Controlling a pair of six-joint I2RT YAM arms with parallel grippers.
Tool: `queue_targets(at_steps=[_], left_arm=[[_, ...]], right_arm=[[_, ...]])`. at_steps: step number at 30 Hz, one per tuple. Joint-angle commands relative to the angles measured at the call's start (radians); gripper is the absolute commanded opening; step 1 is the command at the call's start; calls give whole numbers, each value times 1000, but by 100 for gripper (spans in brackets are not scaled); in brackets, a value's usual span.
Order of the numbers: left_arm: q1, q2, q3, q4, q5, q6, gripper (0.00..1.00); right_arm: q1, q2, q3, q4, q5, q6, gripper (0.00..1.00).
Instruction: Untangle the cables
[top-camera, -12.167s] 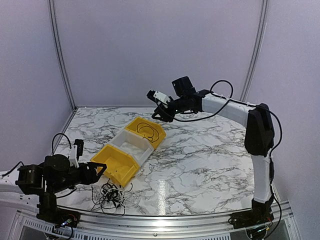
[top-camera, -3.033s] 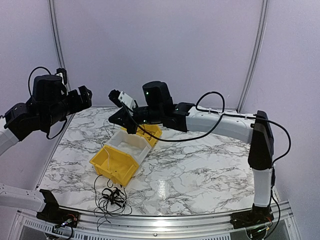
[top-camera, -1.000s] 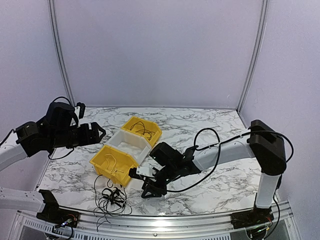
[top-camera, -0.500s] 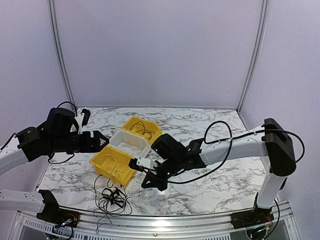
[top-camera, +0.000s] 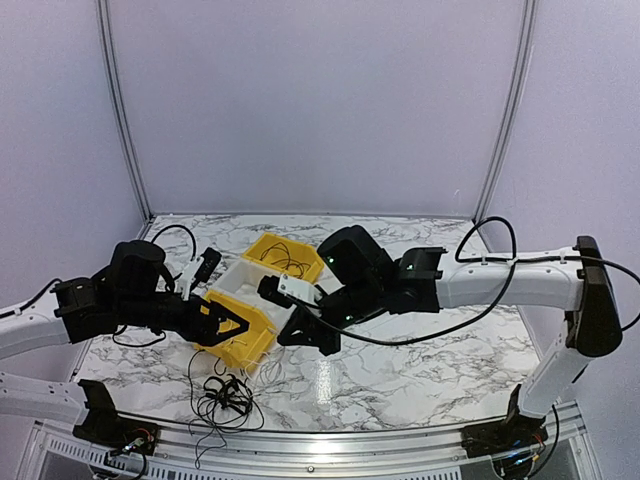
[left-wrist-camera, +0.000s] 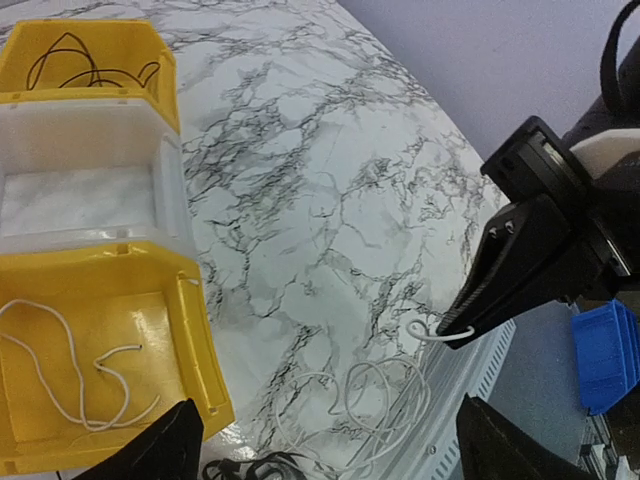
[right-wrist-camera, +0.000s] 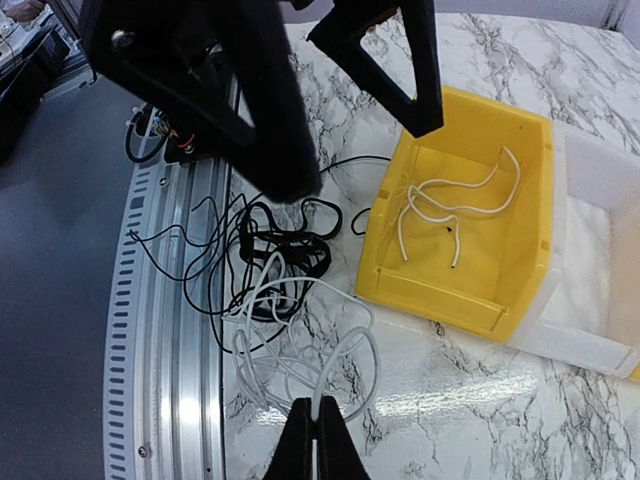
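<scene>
Right gripper (top-camera: 288, 338) pinches white cable (right-wrist-camera: 300, 345); left gripper (top-camera: 235, 325) wide open, empty.
Top: tangle (top-camera: 222, 395) at near edge of table (top-camera: 400, 330), beside yellow bin (top-camera: 240, 345); held strand hard to see. Left wrist: white loop at right fingertip. Right wrist: cable runs from tangle into closed jaws.

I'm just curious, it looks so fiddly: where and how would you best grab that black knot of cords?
Probably the bunched loops in the middle of the black knot, from straight above: it lies flat on the table, and only that bunch looks thick enough to pinch.
</scene>
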Motion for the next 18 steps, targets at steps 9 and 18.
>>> queue_targets(at_steps=[9,18], left_arm=[[-76,103,-5,218,32,97,85],[-75,140,-6,294,54,188,77]], right_arm=[[-11,8,32,8,-34,-29,0],[-21,16,45,15,-46,-24,0]])
